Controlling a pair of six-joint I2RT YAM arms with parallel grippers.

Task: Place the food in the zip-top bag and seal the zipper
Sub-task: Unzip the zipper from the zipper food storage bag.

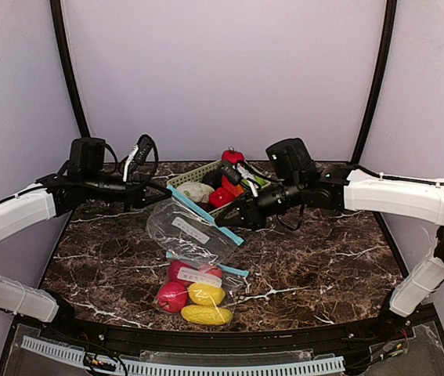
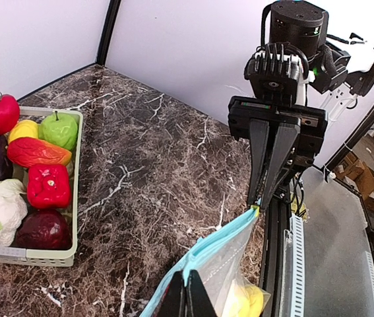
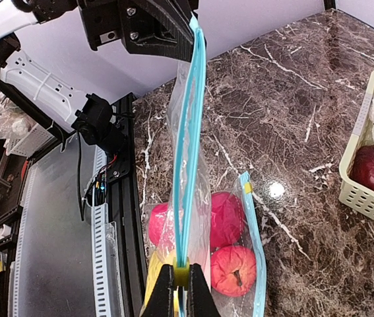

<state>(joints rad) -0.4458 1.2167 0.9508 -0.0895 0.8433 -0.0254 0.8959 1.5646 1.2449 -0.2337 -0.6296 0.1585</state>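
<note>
Top external cam: left gripper (image 2: 187,294) pinched tight on one end of the blue zipper (image 1: 206,213) & right gripper on its yellow slider, stretching the zip-top bag (image 1: 190,231) above the table (image 1: 323,251), prob. to slide it open. Bag looks empty; food (image 2: 48,186) sits in the basket (image 2: 76,172) behind. Second bag (image 1: 233,270), filled w/ fruit, lies nearer.
</note>
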